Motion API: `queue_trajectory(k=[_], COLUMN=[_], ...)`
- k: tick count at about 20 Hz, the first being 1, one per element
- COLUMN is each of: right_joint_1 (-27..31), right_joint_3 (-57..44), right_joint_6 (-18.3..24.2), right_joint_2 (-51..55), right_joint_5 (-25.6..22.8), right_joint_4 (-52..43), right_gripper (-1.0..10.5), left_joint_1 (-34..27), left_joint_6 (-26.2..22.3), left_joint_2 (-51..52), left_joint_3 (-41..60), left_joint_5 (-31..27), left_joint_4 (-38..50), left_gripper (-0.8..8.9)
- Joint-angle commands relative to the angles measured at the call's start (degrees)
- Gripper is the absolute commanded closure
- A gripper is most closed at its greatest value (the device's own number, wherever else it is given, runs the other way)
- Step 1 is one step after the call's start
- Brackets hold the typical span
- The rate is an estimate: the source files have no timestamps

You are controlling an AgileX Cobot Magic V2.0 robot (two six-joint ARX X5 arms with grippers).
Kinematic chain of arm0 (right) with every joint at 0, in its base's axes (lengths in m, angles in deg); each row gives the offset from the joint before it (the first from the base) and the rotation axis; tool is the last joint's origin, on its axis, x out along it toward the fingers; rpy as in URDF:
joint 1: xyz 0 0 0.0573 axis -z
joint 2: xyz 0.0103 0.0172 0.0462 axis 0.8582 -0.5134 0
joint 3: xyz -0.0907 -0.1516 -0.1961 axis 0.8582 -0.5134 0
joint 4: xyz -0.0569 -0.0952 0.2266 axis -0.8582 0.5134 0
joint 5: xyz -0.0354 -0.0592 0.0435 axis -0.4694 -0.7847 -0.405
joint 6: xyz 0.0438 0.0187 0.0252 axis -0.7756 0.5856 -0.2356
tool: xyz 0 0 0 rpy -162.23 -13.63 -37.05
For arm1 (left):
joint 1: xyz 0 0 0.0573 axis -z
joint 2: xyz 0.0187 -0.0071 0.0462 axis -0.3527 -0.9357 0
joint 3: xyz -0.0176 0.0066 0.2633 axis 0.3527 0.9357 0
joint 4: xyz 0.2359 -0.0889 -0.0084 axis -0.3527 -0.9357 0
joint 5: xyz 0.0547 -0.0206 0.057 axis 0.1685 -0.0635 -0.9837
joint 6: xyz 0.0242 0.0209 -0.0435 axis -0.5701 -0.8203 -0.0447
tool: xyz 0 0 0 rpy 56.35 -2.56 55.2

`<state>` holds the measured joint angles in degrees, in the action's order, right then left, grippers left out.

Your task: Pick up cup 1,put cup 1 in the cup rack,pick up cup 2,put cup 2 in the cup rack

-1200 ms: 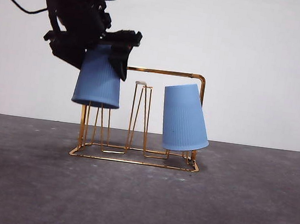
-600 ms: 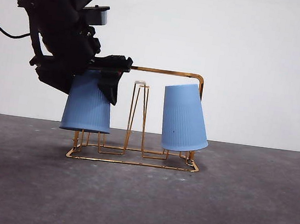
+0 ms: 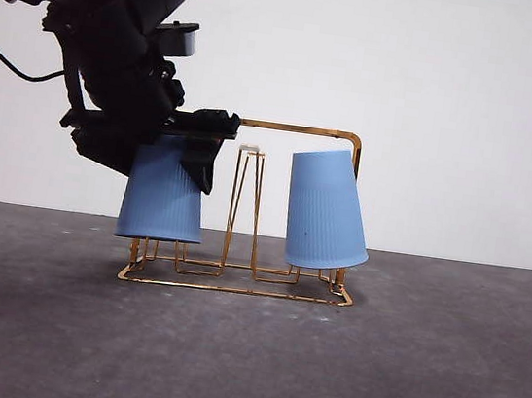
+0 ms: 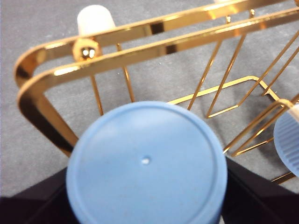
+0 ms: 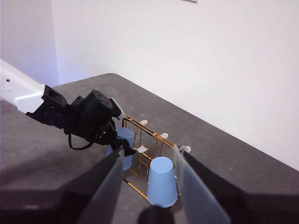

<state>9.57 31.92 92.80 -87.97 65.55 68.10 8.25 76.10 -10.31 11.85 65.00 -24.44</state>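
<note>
over the last second i've brought the left gripper [image 3: 191, 135] down with the upturned blue cup [image 3: 162, 195], lowering it from above the cup rack [image 3: 300, 129] onto the end pegs, then nudged it slightly back toward the rack's middle.

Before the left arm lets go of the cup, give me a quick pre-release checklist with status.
1. Left gripper clamped on the held cup, upside down: ok.
2. Held cup lowered over a peg at the rack end: cannot tell, the cup hides the peg.
3. Held cup upright: ok, it hangs nearly plumb in the front view.
4. Second cup seated on the rack: ok, though it leans.
5. Middle peg free and apart from both cups: ok.
6. Right gripper clear of the rack: ok, open, high and away.
</note>
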Motion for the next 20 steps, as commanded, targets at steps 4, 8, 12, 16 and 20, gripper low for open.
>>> queue_trajectory(k=[4,8,12,16,20], right_joint_1=[0.0,0.0,0.0,0.0,0.0], right_joint_3=[-0.3,-0.3,-0.3,-0.3,-0.3], right_joint_6=[-0.7,-0.6,-0.5,-0.4,-0.4], right_joint_2=[0.1,0.1,0.1,0.1,0.1], right_joint_5=[-0.2,-0.2,-0.2,-0.2,-0.2], right_joint_4=[-0.3,-0.3,0.5,0.5,0.5], right_gripper=[7.6,7.6,7.6,7.6,7.6], left_joint_1=[-0.1,-0.1,-0.1,0.0,0.0], left_joint_6=[1.0,1.5,2.1,2.3,2.3], left_joint_2=[-2.1,-1.9,-1.5,-0.5,1.4], left_joint_3=[1.2,1.2,1.2,1.2,1.2], left_joint_5=[0.4,0.6,1.2,2.1,3.6], left_joint_4=[-5.6,-7.3,-8.7,-10.6,-15.5], left_gripper=[3.09,2.77,2.04,2.04,2.05])
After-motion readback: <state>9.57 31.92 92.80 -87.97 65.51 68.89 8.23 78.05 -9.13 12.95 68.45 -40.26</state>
